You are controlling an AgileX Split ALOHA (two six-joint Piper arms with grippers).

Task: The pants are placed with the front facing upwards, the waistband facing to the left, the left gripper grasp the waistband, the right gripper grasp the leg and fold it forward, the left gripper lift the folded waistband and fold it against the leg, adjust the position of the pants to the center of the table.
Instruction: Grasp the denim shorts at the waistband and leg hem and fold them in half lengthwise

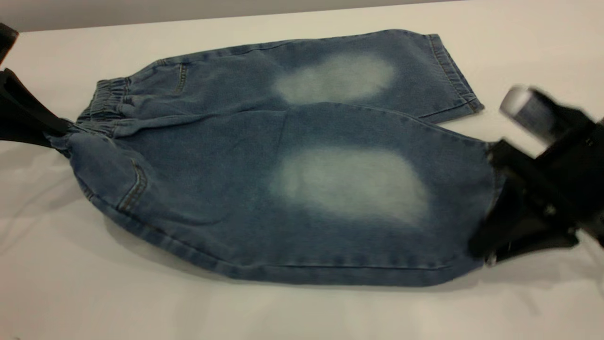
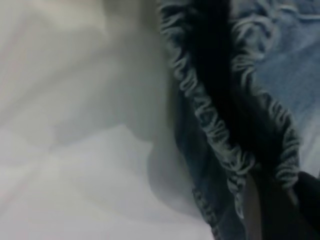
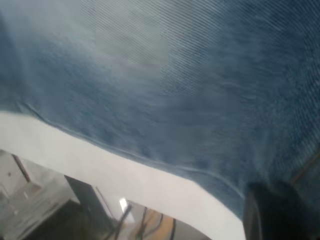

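The pants (image 1: 283, 156) lie on the table (image 1: 94, 293), blue denim with a pale faded patch on each leg and the waistband (image 1: 101, 106) at the left. My left gripper (image 1: 56, 134) is shut on the near corner of the waistband (image 2: 215, 125), which is raised off the table; one dark finger (image 2: 280, 210) shows under the ruched band. At the right, my right gripper (image 1: 494, 198) is shut on the hem of the near leg (image 1: 349, 184), which bulges up off the table. The leg (image 3: 175, 90) fills the right wrist view, with a black finger (image 3: 275, 212) against the denim.
The far leg (image 1: 339, 78) lies flat toward the back, its hem (image 1: 455, 71) pointing right. White tabletop (image 3: 125, 175) runs on to its edge, with floor and cables (image 3: 150, 222) beyond it. Bare table surrounds the pants at front and back.
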